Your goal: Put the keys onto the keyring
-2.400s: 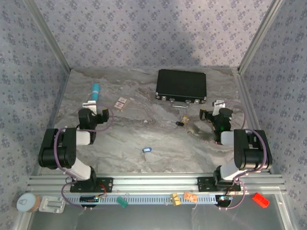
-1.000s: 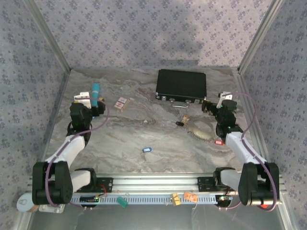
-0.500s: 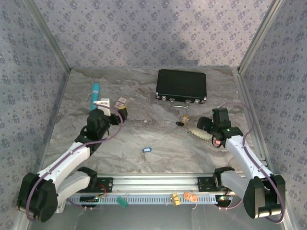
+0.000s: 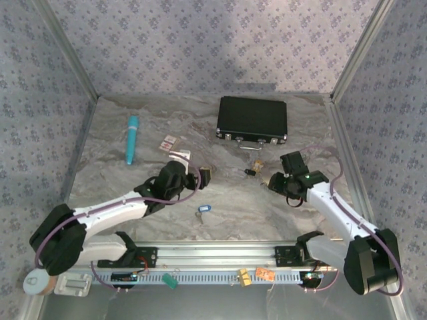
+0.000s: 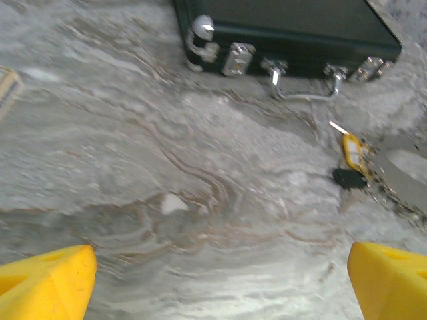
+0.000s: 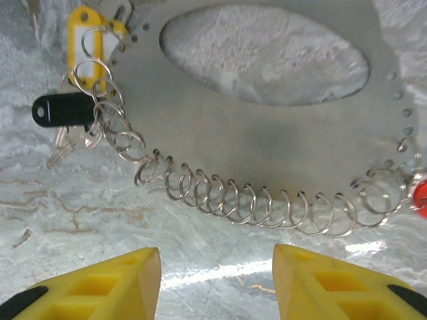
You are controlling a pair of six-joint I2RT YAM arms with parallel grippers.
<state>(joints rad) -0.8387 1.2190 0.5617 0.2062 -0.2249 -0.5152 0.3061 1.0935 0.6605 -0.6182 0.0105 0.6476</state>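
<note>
Both arms have stretched in toward the middle of the table [image 4: 230, 193] since half a second ago. The left gripper [image 4: 200, 175] has left the side of the pink-and-white card [image 4: 168, 142], and the right gripper [image 4: 275, 181] has swung toward 9 o'clock, over the keyring [image 6: 267, 140].

On the marbled top the black case [image 4: 252, 119] lies closed at 12 to 1 o'clock, its metal handle [image 5: 303, 90] facing the arms. The left gripper's jaws stand spread wide with nothing between them, and its wrist view looks over bare table toward the case. The right gripper's jaws are a moderate gap apart and hold nothing. Its yellow fingertips [image 6: 340, 287] hover just at the keyring's 6 o'clock side. A teal pen [image 4: 131, 139] lies well off at 10 o'clock, with the card just at its 3 o'clock.

The keyring is a flat silvery plate with an oval opening. A row of small split rings [image 6: 253, 207] hangs through holes along its rim from 9 round to 3 o'clock. From above, the right wrist covers most of it. At its 10 o'clock edge lie the yellow key [image 6: 83, 20] and the dark key [image 6: 63, 111], both touching the rings; I cannot tell whether they are threaded on. The blue key [image 4: 203, 209] lies alone just at 6 o'clock of the left gripper, well apart from the keyring. A small red thing [image 6: 420, 193] touches the ring row at 3 o'clock.
</note>
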